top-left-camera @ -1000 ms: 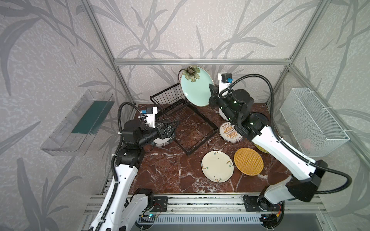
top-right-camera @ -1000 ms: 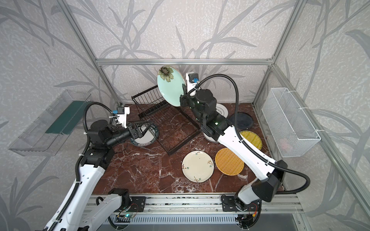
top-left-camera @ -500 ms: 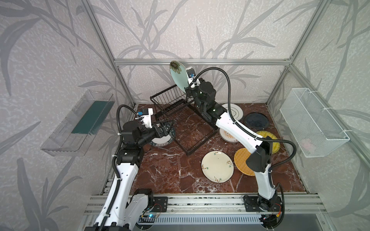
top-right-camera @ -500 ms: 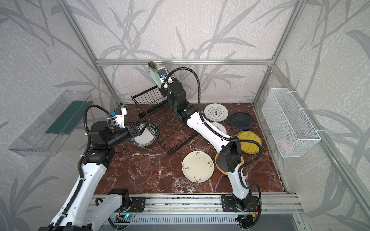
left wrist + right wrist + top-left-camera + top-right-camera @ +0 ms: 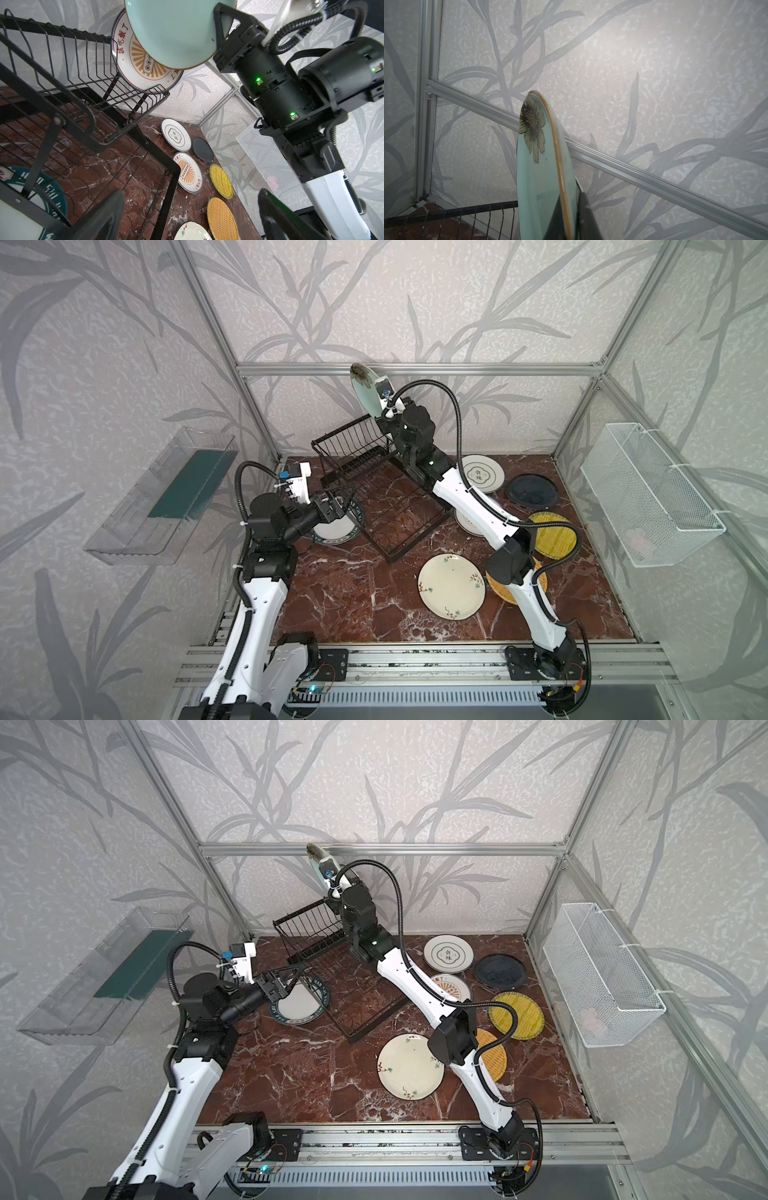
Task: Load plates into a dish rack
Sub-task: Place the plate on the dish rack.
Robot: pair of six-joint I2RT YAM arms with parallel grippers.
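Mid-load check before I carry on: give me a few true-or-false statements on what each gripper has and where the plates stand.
1. The right gripper is shut on the pale green plate. True.
2. The left gripper holds a plate. False: it is open and empty, near the rack's front corner.
3. A sunburst plate stands on edge in the rack's upper basket. True.
4. The pale green plate sits in a slot. False: it hangs on edge above the upper basket, in the right gripper.
5. The cream floral plate lies on the rack's lower tray. False: it lies flat on the table, beside the rack.
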